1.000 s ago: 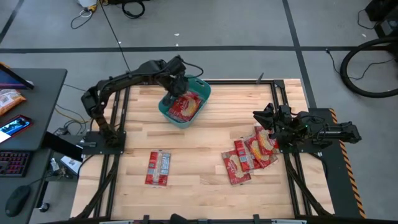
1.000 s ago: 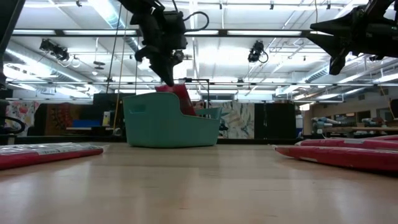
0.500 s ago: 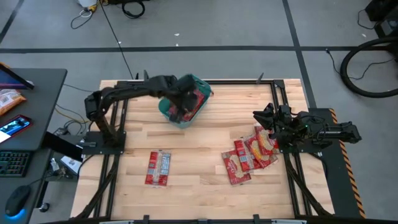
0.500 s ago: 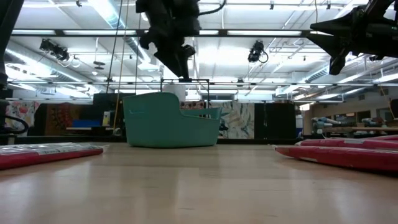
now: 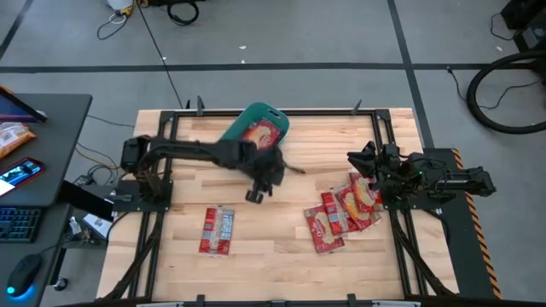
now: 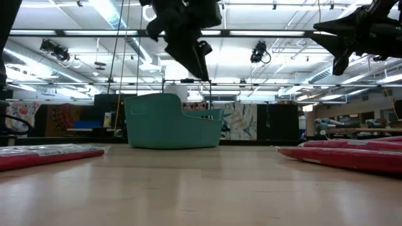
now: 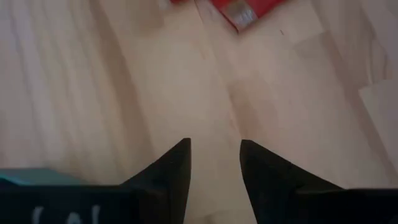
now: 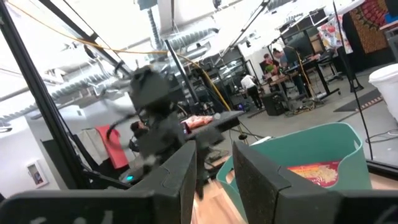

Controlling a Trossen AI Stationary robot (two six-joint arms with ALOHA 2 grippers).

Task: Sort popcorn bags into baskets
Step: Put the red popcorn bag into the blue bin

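Note:
The teal tub stands at the table's far middle, with a red popcorn bag lying in it. My left gripper is open and empty above bare wood, nearer than the tub; the left wrist view shows a red bag's corner ahead of it. One popcorn bag lies flat at the near left. Several bags lie overlapping at the right. My right gripper waits open beside that pile, above the table.
Black frame rails run along the table's left and right sides. A desk with a phone and keyboard stands off the table's left. In the low view the tub stands far back, with bare wood in front of it.
My left gripper held a red bag over the tub and has let it go; the bag now lies in the tub. The gripper has then swung away from the tub toward the table's near edge and a little right, over the middle of the table.

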